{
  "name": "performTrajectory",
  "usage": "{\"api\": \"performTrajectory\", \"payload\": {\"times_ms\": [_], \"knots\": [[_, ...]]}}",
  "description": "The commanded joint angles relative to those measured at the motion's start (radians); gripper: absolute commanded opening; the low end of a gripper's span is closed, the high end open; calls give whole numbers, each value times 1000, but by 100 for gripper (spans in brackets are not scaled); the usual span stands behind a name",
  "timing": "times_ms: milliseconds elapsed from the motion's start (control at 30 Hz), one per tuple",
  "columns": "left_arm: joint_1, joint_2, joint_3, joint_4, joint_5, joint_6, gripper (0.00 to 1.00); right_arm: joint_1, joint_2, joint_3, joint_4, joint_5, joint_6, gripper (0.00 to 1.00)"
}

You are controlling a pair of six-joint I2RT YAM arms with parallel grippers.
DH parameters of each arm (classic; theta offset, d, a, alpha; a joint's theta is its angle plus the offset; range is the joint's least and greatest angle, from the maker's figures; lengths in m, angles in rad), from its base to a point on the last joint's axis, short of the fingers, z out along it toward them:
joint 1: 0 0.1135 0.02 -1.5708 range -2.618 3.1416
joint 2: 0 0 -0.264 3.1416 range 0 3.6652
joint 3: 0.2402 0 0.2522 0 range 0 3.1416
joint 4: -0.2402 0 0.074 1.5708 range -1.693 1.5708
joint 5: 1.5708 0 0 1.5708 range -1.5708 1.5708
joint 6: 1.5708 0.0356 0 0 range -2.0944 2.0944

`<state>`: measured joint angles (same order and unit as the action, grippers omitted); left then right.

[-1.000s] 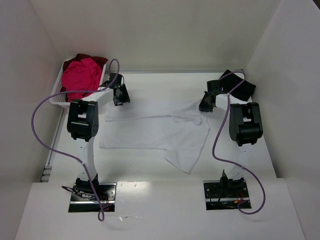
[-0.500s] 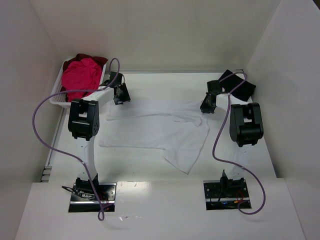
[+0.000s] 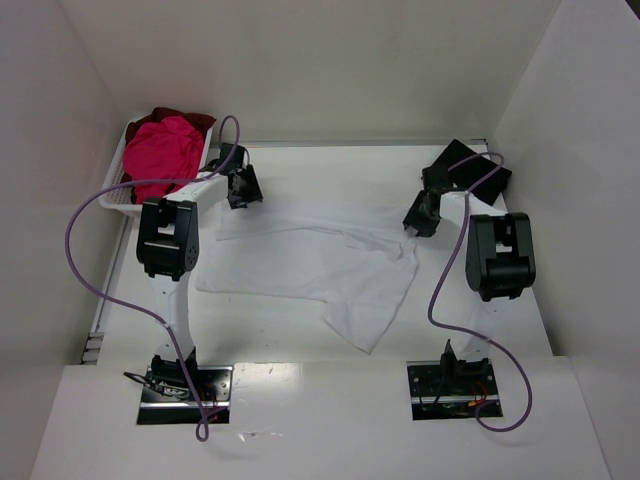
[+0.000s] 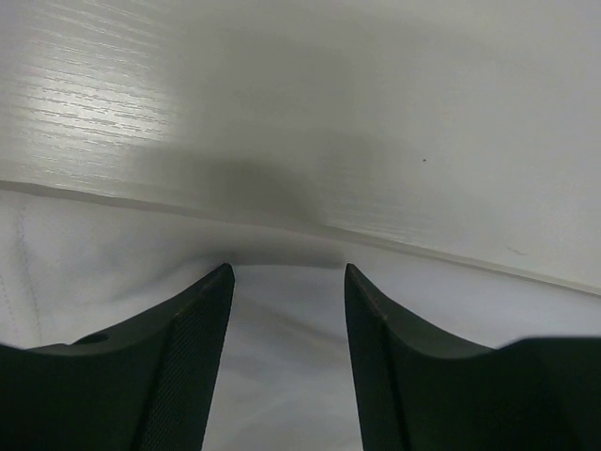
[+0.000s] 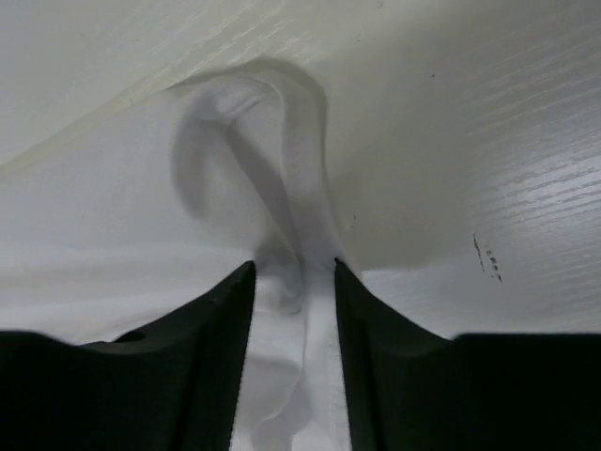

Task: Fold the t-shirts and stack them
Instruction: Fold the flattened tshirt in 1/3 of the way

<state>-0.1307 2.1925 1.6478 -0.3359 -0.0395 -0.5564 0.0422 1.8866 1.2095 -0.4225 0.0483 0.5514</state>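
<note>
The white t-shirt (image 3: 300, 260) lies partly spread in the middle of the table, with a loose flap hanging towards the near right. My left gripper (image 3: 243, 190) is at its far left corner. In the left wrist view the gripper (image 4: 286, 272) has its jaws part open over the white t-shirt (image 4: 282, 357). My right gripper (image 3: 418, 217) is at the far right corner. In the right wrist view the gripper (image 5: 293, 268) is part open around a bunched ridge of the white t-shirt (image 5: 291, 366). The black t-shirt (image 3: 478, 172) lies at the far right. The pink t-shirt (image 3: 162, 152) and the dark red t-shirt (image 3: 175, 117) lie in the basket.
A white slatted basket (image 3: 118, 190) stands at the far left corner against the wall. White walls close in the table at the back and on both sides. Purple cables loop from both arms.
My right gripper has moved to the right and a little nearer, pulling the shirt's far edge tauter. My left gripper has hardly moved. The loose near flap has shifted slightly.
</note>
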Motion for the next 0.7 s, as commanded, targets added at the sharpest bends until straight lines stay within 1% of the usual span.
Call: {"api": "performTrajectory", "payload": {"times_ms": [0,33,133,233,300,333,367,433,467,533,667], "knots": [[9,12,-2,-49,13,18,60,-19,-55,4,-27,-2,-21,48],[9,3,-2,-49,13,27,60,-19,-70,27,-27,-13,-21,48],[9,-48,-2,-68,1,36,60,-19,-109,76,-9,-24,-30,43],[19,-86,-2,-87,-25,46,60,-19,-109,123,10,-65,-51,34],[19,-114,-14,-87,-37,55,60,-19,-74,157,22,-83,-62,22],[19,-123,-14,-87,-46,55,58,-19,-73,166,22,-94,-62,22],[19,-132,-14,-87,-59,55,55,-19,-52,167,22,-94,-62,15],[19,-143,-23,-87,-82,55,37,-10,-28,191,22,-94,-71,12],[19,-143,-23,-97,-104,55,23,11,9,202,31,-94,-71,7],[19,-131,0,-109,-119,55,10,22,37,211,31,-103,-71,7],[19,-76,18,-149,-148,44,1,42,124,248,10,-94,-80,6]]}}
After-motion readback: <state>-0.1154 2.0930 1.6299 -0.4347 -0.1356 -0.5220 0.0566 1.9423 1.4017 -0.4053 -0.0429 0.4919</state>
